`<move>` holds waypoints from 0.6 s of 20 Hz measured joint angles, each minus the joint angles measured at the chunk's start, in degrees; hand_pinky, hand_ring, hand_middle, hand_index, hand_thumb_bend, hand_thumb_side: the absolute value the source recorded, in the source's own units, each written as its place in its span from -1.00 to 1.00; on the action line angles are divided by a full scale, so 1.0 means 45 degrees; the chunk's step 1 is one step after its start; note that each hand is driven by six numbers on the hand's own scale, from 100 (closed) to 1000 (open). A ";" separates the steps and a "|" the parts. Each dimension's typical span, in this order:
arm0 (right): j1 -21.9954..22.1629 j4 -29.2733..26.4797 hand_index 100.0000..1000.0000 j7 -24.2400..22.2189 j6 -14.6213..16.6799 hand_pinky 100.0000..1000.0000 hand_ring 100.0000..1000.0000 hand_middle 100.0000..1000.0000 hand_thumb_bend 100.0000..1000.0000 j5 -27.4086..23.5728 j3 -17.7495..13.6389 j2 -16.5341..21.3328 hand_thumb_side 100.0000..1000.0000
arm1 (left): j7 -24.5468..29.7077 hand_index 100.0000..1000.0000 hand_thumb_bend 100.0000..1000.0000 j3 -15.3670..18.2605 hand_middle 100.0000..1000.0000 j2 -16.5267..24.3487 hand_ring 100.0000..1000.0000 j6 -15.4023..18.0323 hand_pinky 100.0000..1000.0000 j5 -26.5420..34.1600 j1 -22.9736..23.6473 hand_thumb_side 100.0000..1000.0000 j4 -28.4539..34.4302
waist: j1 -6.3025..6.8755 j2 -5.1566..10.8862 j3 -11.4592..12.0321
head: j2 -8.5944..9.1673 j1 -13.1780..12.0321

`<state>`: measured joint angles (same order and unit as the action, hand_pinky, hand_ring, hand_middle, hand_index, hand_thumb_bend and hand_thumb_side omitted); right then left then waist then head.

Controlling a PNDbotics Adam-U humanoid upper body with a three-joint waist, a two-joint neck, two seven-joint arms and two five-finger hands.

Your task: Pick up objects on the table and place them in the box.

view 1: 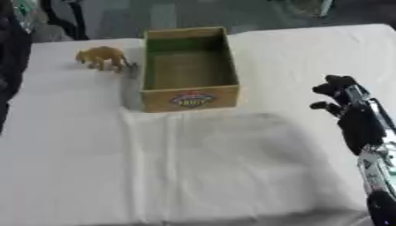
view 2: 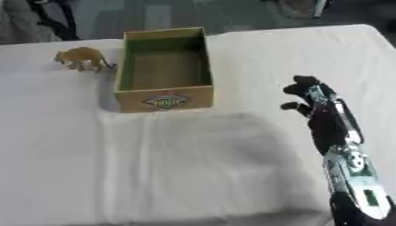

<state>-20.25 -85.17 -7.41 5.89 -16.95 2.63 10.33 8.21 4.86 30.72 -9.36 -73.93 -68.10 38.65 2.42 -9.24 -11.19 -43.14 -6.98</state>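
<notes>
An open cardboard box [view 1: 189,98] with a green lining stands at the table's far middle; nothing shows inside it. A small tan toy animal [view 1: 102,57] stands on its legs just left of the box, close to its far left corner. My right hand [view 2: 315,102] hovers over the right side of the table, well to the right of the box and nearer to me. Its fingers are relaxed, slightly bent, and hold nothing. My left hand shows in part at the left edge of the left eye view.
A white cloth [view 1: 201,163] covers the table, with a broad bare stretch in front of the box. The dark shape [view 1: 9,62] at the left edge is my left hand. The far table edge runs just behind the box.
</notes>
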 measured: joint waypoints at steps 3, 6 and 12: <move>-0.0126 0.0002 0.45 -0.0027 0.0001 0.04 0.49 0.12 -1.00 0.0020 0.0058 0.0000 0.17 | -0.0175 0.34 0.15 0.0166 0.07 -0.0093 0.06 -0.0243 0.11 0.0421 0.0003 -1.00 -0.0872 | 0.0052 -0.0161 -0.0221 | 0.0095 -0.0123; -0.0189 0.0004 0.45 -0.0046 -0.0002 0.04 0.49 0.12 -1.00 0.0042 0.0061 -0.0001 0.18 | -0.0026 0.35 0.13 0.0228 0.09 -0.0118 0.08 -0.0379 0.13 0.1091 0.0078 -1.00 -0.1400 | 0.0076 -0.0305 -0.0358 | 0.0131 -0.0212; -0.0219 0.0005 0.45 -0.0049 -0.0003 0.05 0.50 0.12 -1.00 0.0045 0.0061 -0.0001 0.19 | 0.0418 0.41 0.18 0.0227 0.14 -0.0118 0.12 -0.0434 0.17 0.2208 0.0348 -0.99 -0.1727 | 0.0141 -0.0492 -0.0430 | 0.0204 -0.0237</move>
<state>-21.24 -85.14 -7.63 5.88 -16.75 2.90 10.33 10.09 5.89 30.19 -11.31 -63.99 -66.53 30.87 3.06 -11.45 -13.13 -42.22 -8.04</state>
